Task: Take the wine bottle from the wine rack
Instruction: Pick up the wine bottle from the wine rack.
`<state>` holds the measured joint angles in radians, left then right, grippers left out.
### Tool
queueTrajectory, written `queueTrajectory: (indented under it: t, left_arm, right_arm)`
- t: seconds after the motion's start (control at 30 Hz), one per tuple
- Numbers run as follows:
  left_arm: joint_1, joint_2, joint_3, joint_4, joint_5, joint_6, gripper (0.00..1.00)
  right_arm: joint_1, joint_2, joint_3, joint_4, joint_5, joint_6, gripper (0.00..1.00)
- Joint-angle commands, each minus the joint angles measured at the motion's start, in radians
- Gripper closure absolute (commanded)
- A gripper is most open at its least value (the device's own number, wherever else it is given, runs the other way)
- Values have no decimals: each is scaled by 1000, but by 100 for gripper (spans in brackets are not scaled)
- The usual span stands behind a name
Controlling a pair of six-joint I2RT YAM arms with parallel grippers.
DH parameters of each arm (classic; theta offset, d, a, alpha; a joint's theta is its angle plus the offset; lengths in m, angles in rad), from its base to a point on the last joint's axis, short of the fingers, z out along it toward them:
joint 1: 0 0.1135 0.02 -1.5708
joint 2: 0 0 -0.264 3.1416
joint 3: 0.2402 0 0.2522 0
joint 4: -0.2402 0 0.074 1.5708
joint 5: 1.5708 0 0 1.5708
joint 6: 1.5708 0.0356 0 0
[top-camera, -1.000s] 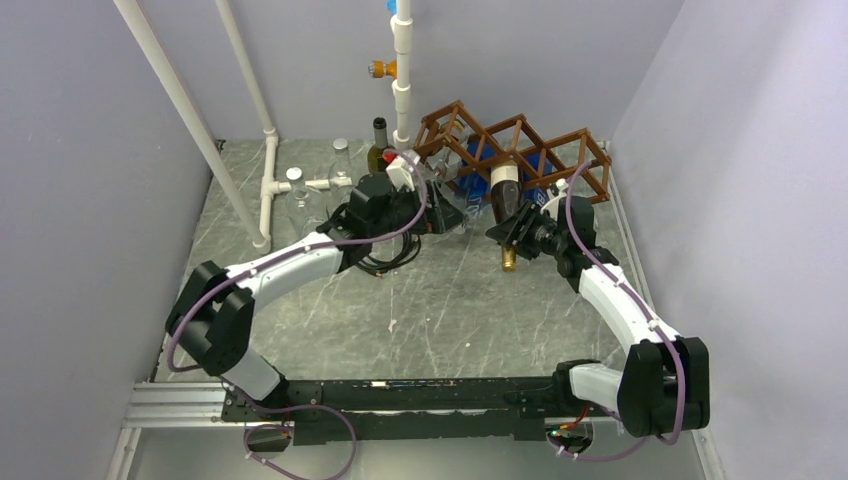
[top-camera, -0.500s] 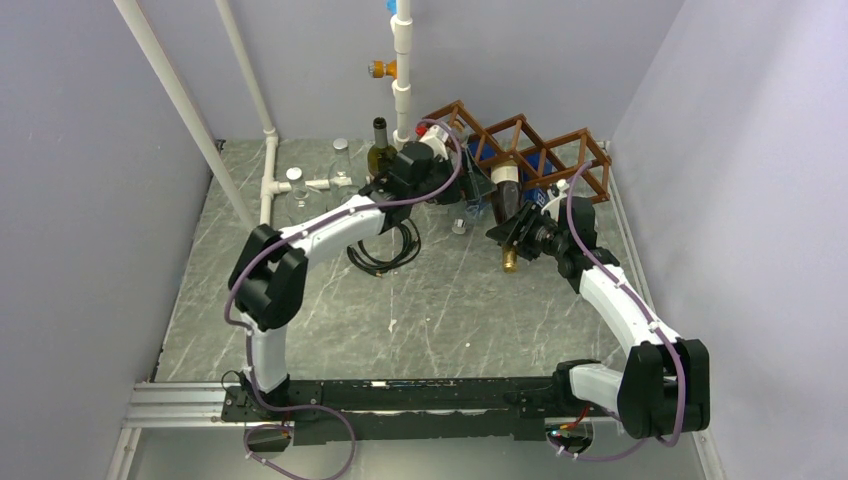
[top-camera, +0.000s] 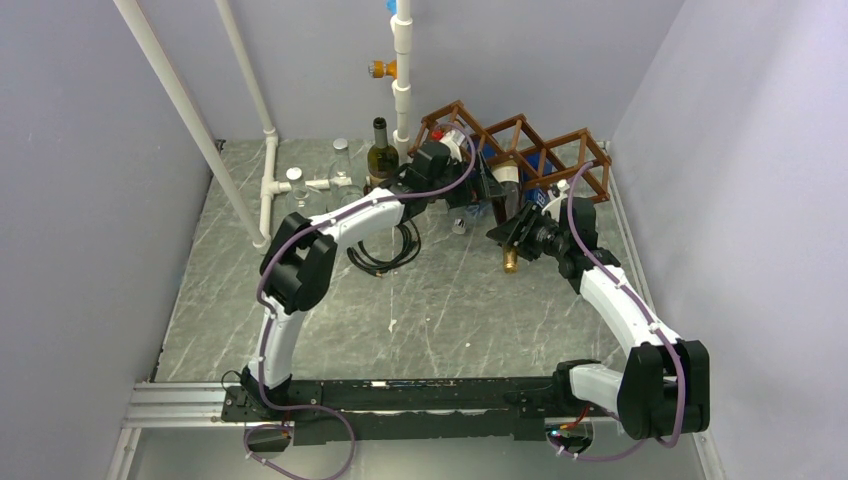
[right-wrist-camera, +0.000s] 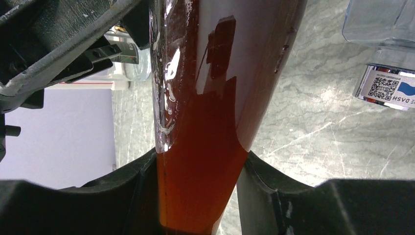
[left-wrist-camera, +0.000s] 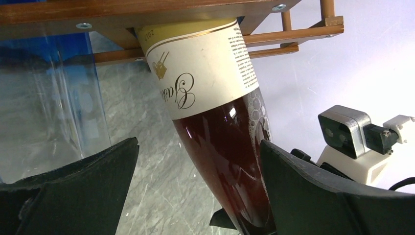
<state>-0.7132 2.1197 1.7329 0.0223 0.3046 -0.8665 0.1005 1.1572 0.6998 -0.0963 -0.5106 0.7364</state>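
The wine bottle [top-camera: 505, 182], dark red with a cream label and gold cap, pokes neck-down out of a lower cell of the brown wooden wine rack [top-camera: 522, 140]. My right gripper [top-camera: 517, 228] is shut on its neck; the right wrist view shows both pads pressed on the glass [right-wrist-camera: 200, 166]. My left gripper [top-camera: 487, 192] is open and straddles the bottle's shoulder [left-wrist-camera: 220, 147] just below the label. Its right finger [left-wrist-camera: 313, 191] is close against the glass and its left finger [left-wrist-camera: 78, 191] stands apart. The rack's slats [left-wrist-camera: 147, 10] cross the top of that view.
A green bottle [top-camera: 378, 150] stands upright left of the rack by the white pipes [top-camera: 402, 90]. Glass jars [top-camera: 298, 195] and a black cable [top-camera: 385, 250] lie at the left. Clear and blue bottles [top-camera: 540, 168] sit in the rack; one [left-wrist-camera: 49, 98] is beside my left finger.
My left arm has swung right and stretched out to the rack, so its open gripper now straddles the wine bottle. The right gripper and bottle have not moved.
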Motion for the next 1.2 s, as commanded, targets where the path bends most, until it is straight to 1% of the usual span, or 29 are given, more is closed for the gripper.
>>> queueTrajectory:
  t: [0.0, 0.37, 0.43, 0.53, 0.63, 0.77, 0.93, 1.17]
  left_arm:
    - [-9, 18, 64, 36, 29, -48, 0]
    - [-30, 55, 90, 93, 45, -138, 1]
    - [-33, 59, 91, 104, 51, -150, 4]
    - [-36, 66, 93, 126, 63, -165, 15]
    - [-40, 69, 98, 141, 72, -172, 22]
    - [-45, 66, 97, 157, 81, -182, 29]
    - [-49, 32, 51, 197, 81, -193, 33]
    - [-55, -22, -19, 231, 77, -198, 32]
  right_arm:
    - [1, -86, 50, 237, -82, -35, 100]
    - [0, -99, 55, 228, -103, -52, 100]
    - [0, -101, 56, 230, -111, -51, 100]
    - [3, -104, 61, 223, -119, -53, 100]
    - [5, -109, 66, 214, -129, -57, 100]
    - [10, -117, 71, 203, -146, -65, 100]
    - [13, -130, 75, 178, -161, -79, 100]
    - [16, -141, 93, 148, -179, -81, 100]
